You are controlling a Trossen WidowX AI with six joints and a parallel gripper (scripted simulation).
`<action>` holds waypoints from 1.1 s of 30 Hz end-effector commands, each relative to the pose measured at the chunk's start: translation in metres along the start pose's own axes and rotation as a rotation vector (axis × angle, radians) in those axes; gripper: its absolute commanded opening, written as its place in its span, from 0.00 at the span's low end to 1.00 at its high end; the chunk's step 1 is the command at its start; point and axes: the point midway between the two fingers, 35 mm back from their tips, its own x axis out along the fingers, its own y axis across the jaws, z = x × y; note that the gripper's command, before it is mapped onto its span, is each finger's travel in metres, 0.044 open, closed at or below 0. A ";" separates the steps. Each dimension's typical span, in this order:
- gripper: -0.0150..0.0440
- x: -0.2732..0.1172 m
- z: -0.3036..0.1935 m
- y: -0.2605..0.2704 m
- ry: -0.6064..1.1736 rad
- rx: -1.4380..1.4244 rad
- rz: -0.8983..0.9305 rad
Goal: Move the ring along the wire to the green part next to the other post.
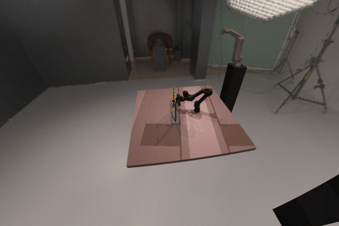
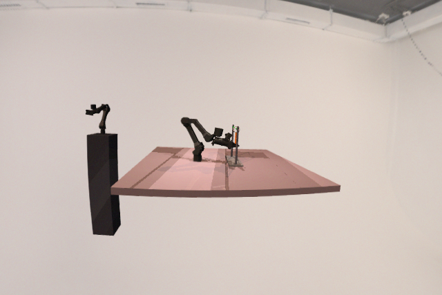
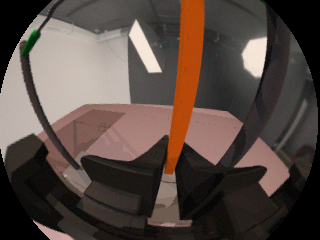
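The orange handle (image 1: 174, 97) (image 2: 235, 137) (image 3: 187, 75) hangs nearly upright. My gripper (image 2: 236, 146) (image 3: 170, 139) is shut on its lower end. The ring is above the wrist view and too small to make out in the top and exterior views. In the wrist view the handle is nearer the right post (image 3: 265, 95) than the left post (image 3: 37, 107). A green part (image 3: 31, 43) of the wire is at the left post's top, and the thin grey wire (image 3: 48, 15) rises from it. The wire's middle is out of the wrist view.
The posts stand on a grey base (image 1: 172, 118) on the pink table (image 1: 158, 155) (image 2: 278, 181). The arm reaches in from one side of the stand. A second arm (image 1: 238, 48) (image 2: 103, 117) stands on a black pedestal (image 1: 232, 87) (image 2: 101, 184) beyond the table's edge.
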 end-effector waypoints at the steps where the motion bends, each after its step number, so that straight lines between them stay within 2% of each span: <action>1: 0.00 0.000 0.005 0.003 -0.010 -0.004 -0.004; 33: 0.00 -0.011 0.004 0.033 0.088 -0.007 0.009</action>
